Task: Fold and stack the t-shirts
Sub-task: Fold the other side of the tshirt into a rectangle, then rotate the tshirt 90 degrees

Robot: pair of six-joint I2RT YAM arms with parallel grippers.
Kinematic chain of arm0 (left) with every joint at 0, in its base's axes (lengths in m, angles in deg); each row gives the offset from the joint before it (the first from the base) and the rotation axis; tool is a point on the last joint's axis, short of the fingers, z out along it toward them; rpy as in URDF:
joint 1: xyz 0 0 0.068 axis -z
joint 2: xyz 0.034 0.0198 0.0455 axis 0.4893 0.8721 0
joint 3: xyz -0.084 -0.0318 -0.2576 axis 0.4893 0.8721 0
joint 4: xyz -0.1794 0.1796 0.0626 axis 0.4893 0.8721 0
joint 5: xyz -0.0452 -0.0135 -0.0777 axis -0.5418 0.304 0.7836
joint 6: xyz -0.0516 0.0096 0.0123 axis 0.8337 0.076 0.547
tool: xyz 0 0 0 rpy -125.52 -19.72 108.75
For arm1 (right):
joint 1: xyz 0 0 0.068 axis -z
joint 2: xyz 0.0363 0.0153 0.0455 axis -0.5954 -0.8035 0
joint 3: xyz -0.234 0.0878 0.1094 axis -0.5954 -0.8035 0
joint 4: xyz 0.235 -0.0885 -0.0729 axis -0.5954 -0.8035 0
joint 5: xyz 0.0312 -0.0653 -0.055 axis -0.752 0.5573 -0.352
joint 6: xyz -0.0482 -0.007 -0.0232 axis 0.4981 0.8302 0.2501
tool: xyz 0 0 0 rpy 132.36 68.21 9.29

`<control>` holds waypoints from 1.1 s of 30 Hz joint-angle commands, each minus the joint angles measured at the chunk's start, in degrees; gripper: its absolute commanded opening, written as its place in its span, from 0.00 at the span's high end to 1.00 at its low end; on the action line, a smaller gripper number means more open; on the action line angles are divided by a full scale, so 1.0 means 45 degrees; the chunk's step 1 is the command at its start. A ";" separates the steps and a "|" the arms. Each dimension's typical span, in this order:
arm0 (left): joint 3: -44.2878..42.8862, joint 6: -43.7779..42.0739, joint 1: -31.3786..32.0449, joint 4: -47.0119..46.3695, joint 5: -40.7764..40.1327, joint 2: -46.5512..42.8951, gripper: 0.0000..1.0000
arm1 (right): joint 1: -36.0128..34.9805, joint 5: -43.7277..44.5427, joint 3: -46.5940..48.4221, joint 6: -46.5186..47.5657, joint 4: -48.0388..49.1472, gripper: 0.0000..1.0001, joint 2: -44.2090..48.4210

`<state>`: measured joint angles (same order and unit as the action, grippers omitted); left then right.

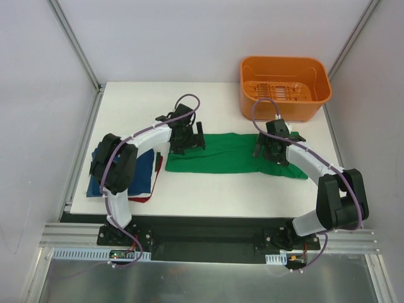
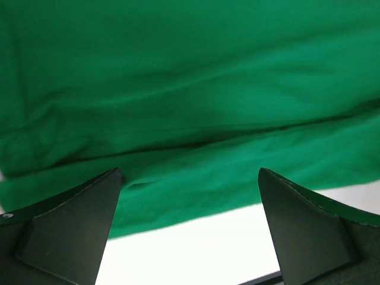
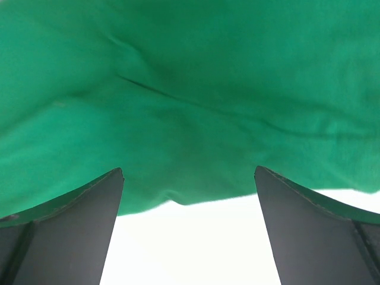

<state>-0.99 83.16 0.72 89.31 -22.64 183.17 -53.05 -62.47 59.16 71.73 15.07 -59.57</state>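
Note:
A bright green t-shirt (image 1: 224, 154) lies folded into a long band across the middle of the table. My left gripper (image 1: 188, 140) hovers open over its left end; in the left wrist view the green cloth (image 2: 190, 107) fills the frame, its edge between my fingers (image 2: 77, 219). My right gripper (image 1: 273, 150) hovers open over its right end; the right wrist view shows the cloth (image 3: 190, 89) and its hem above bare table. A navy blue t-shirt (image 1: 142, 172) lies folded at the left, with a red one (image 1: 144, 199) showing as an edge beneath it.
An orange plastic basket (image 1: 285, 85) stands at the back right corner of the white table (image 1: 214, 196). Grey walls close in the back and both sides. The left arm crosses over the blue stack.

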 commanded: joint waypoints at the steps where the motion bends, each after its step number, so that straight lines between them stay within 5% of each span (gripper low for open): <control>1: -0.0141 -0.0257 0.0145 0.0274 0.0771 0.1000 0.01 | 0.0173 0.0060 -0.0136 -0.0790 -0.0367 0.03 -0.0110; 12: 0.4382 0.0895 0.0768 0.0215 0.1199 -0.0968 0.01 | 0.0681 -0.0407 0.1483 -0.0184 -0.0602 0.03 -0.2061; 19: 0.7982 0.3082 0.4592 0.0020 0.2234 -0.5377 0.01 | 0.0584 -0.1790 0.2676 0.0692 -0.0759 0.03 -0.3411; 24: 0.8356 0.3943 0.7193 0.0019 0.2023 -0.7629 0.01 | -0.0623 -0.2982 0.3788 0.1826 -0.1049 0.03 -0.4520; 33: 0.7439 0.2928 0.7157 0.0117 0.0245 -0.8219 0.01 | -0.2540 -0.4528 0.8466 0.3076 -0.2104 0.03 -0.8170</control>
<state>35.40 98.14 33.25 88.37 -16.93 145.42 -61.99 -76.57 87.51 81.70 8.39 -89.31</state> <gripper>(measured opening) 0.993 0.966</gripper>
